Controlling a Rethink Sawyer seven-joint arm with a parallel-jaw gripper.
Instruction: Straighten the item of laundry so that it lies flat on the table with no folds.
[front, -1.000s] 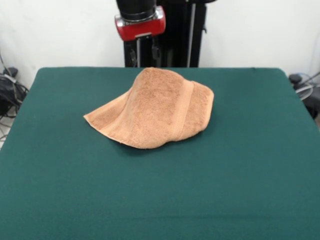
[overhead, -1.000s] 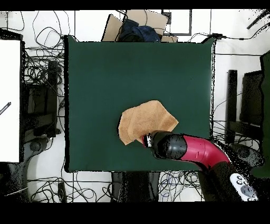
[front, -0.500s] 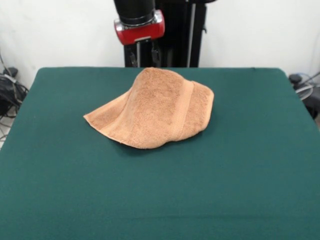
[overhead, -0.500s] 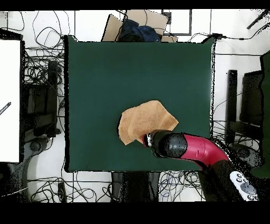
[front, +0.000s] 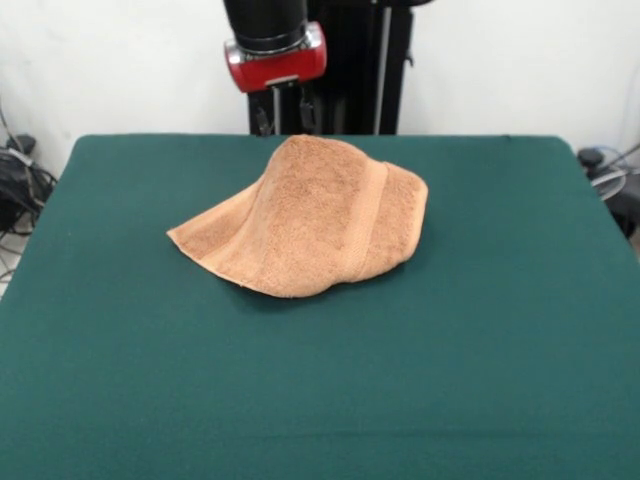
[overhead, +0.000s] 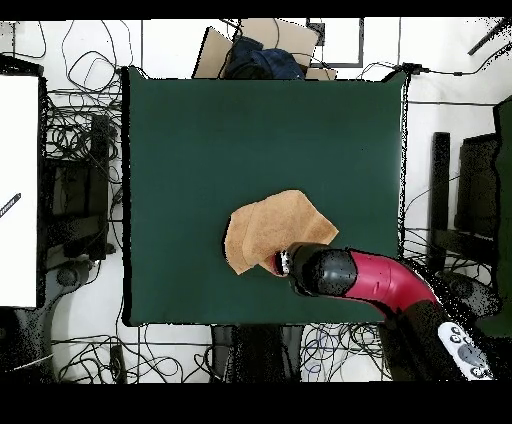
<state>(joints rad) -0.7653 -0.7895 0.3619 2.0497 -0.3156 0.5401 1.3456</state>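
Note:
The item of laundry (front: 305, 215), a light orange-tan towel, lies folded over itself in a humped heap on the far middle of the green table (front: 450, 350). A woven band runs down its right part and one corner points left. Seen from overhead, the towel (overhead: 275, 225) sits near the table's (overhead: 250, 130) bottom edge, with the red and black arm (overhead: 345, 275) over its lower right corner. In the front view my gripper (front: 287, 110) hangs just behind the towel's highest point, its fingertips in view just above the cloth. Nothing shows the cloth being held.
Tangled cables (overhead: 85, 130) lie on the floor round the table. A cardboard box (overhead: 265, 45) with dark blue stuff stands past the table's top edge in the overhead view. A white surface (overhead: 18, 190) is at the left. The black pedestal (front: 360, 60) rises behind the towel.
The arm's end has shifted slightly, a little left and down in the front view. The towel has not moved.

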